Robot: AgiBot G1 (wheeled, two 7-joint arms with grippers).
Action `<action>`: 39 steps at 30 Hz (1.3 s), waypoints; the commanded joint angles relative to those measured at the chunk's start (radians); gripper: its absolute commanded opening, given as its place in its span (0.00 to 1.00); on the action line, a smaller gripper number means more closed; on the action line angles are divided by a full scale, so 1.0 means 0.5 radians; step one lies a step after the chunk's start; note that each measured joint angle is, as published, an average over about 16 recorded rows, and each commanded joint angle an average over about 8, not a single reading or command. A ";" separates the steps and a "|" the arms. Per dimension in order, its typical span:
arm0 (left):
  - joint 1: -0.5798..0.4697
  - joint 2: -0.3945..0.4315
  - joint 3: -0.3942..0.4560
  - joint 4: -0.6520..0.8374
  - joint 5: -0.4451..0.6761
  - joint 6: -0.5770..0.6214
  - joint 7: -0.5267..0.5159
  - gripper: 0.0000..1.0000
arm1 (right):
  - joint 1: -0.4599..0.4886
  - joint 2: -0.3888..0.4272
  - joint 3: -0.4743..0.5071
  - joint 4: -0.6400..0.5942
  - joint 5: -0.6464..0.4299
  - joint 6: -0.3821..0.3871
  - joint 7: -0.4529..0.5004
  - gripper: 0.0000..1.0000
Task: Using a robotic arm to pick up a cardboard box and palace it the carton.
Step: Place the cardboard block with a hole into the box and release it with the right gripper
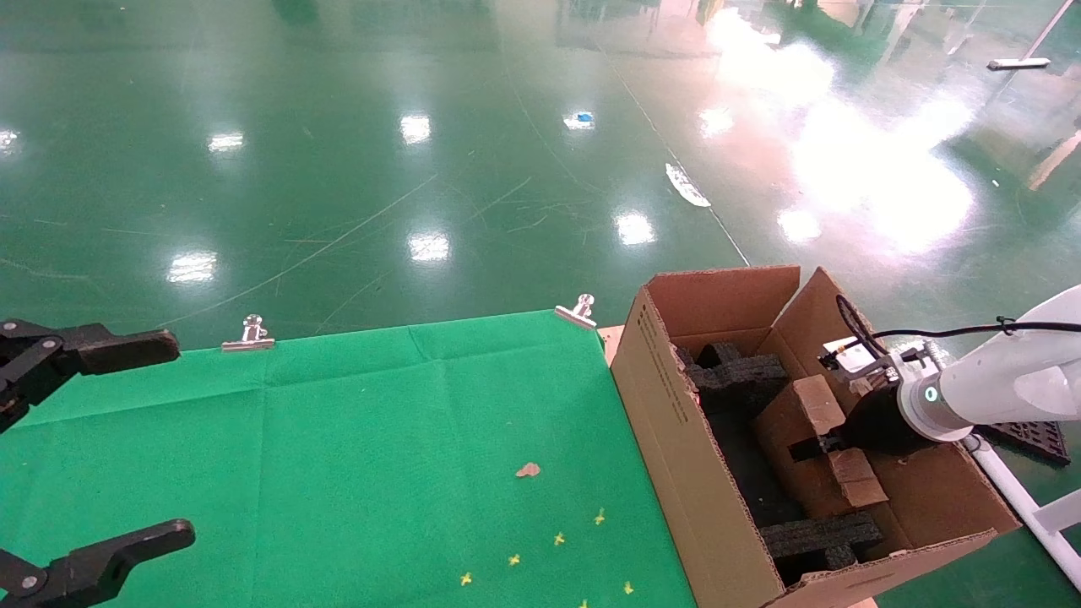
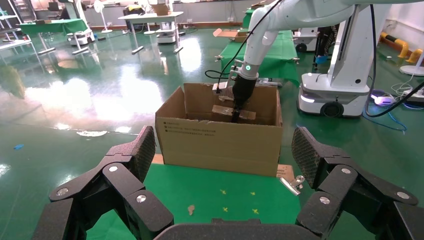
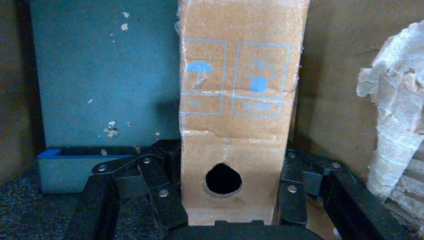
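Observation:
The large brown carton (image 1: pixel 676 439) stands open at the table's right end, with black foam inserts (image 1: pixel 743 371) inside. The white robotic arm (image 1: pixel 996 380) reaches down into it from the right. Its right gripper (image 1: pixel 832 443) is shut on the cardboard box (image 1: pixel 794 418), which is tilted inside the carton. In the right wrist view the cardboard box (image 3: pixel 235 100) fills the space between the black fingers (image 3: pixel 160 195), its round hole facing the camera. My left gripper (image 1: pixel 181 437) hangs open over the table's left side, holding nothing. From the left wrist the carton (image 2: pixel 200 150) is seen beyond the left gripper (image 2: pixel 222 145).
A green cloth (image 1: pixel 338 439) covers the table, held by metal clips (image 1: pixel 247 338) at its far edge. Small yellow crosses (image 1: pixel 557 538) and a brown scrap (image 1: pixel 528 469) lie on it. A white frame (image 1: pixel 1013 490) stands right of the carton. Shiny green floor lies beyond.

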 commanded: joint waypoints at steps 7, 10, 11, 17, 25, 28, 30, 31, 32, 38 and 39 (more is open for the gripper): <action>0.000 0.000 0.001 0.000 -0.001 0.000 0.000 1.00 | 0.028 -0.004 -0.007 -0.038 -0.011 -0.039 -0.032 1.00; 0.000 -0.001 0.001 0.000 -0.001 -0.001 0.001 1.00 | 0.039 -0.006 -0.012 -0.049 -0.017 -0.053 -0.032 1.00; 0.000 -0.001 0.001 0.000 -0.001 -0.001 0.001 1.00 | 0.043 -0.007 -0.013 -0.051 -0.019 -0.057 -0.033 1.00; 0.000 -0.001 0.002 0.000 -0.001 -0.001 0.001 1.00 | 0.064 -0.013 -0.021 -0.065 -0.031 -0.073 -0.033 1.00; -0.001 -0.001 0.003 0.000 -0.002 -0.001 0.001 1.00 | 0.092 -0.018 -0.034 -0.067 -0.049 -0.084 -0.050 1.00; -0.001 -0.001 0.003 0.000 -0.002 -0.001 0.002 1.00 | 0.106 -0.018 -0.038 -0.063 -0.055 -0.091 -0.066 1.00; -0.001 -0.001 0.004 0.000 -0.002 -0.002 0.002 1.00 | 0.119 -0.017 -0.041 -0.061 -0.059 -0.095 -0.077 1.00; -0.001 -0.001 0.004 0.000 -0.002 -0.002 0.002 1.00 | 0.128 -0.017 -0.042 -0.060 -0.062 -0.098 -0.084 1.00; -0.001 -0.002 0.004 0.000 -0.003 -0.002 0.002 1.00 | 0.140 -0.016 -0.043 -0.059 -0.063 -0.102 -0.090 1.00; -0.001 -0.002 0.004 0.000 -0.003 -0.002 0.002 1.00 | 0.313 0.009 -0.043 -0.012 -0.066 -0.157 -0.204 1.00; -0.001 -0.002 0.005 0.000 -0.003 -0.002 0.002 1.00 | 0.365 0.018 -0.040 0.002 -0.063 -0.174 -0.236 1.00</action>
